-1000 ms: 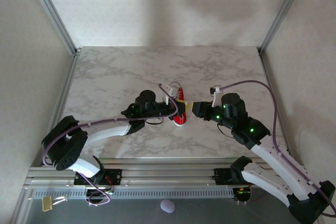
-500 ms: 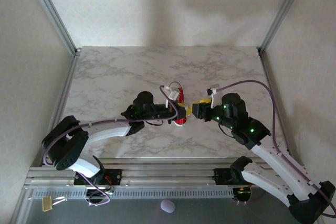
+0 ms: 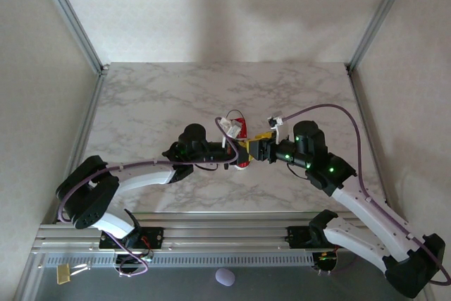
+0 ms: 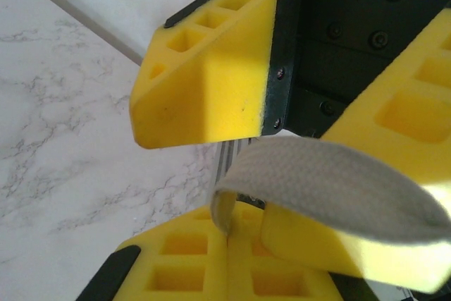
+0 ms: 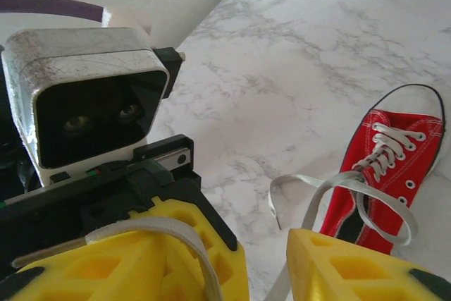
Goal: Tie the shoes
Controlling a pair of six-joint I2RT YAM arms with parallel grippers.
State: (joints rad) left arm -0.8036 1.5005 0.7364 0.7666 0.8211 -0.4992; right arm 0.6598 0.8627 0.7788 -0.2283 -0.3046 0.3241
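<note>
Left arm is reaching in across the table (image 3: 155, 103) toward the middle. The left gripper (image 4: 229, 237) is clenching a white lace (image 4: 338, 174). Its yellow pads are pressing flat together on the strand, which is arching up out of them as a flat loop.

The shoe (image 5: 416, 163) is sitting on the marble near the table's centre, just on the far side of the point where the two grippers are meeting. Its eyelets are laced. Loose strands are trailing off over the tongue toward the grippers, and no knot or bow is showing.

The right gripper (image 3: 255, 149) is facing the left one head-on at very close range. Its fingers are standing apart, one on either side of the held loop. Not gripping, as far as I can tell.

Judgement: the task is sitting at an early stage. One loop is being presented, probably for a hand-over or a wrap. Crossing, bow and tightening are all remaining.
</note>
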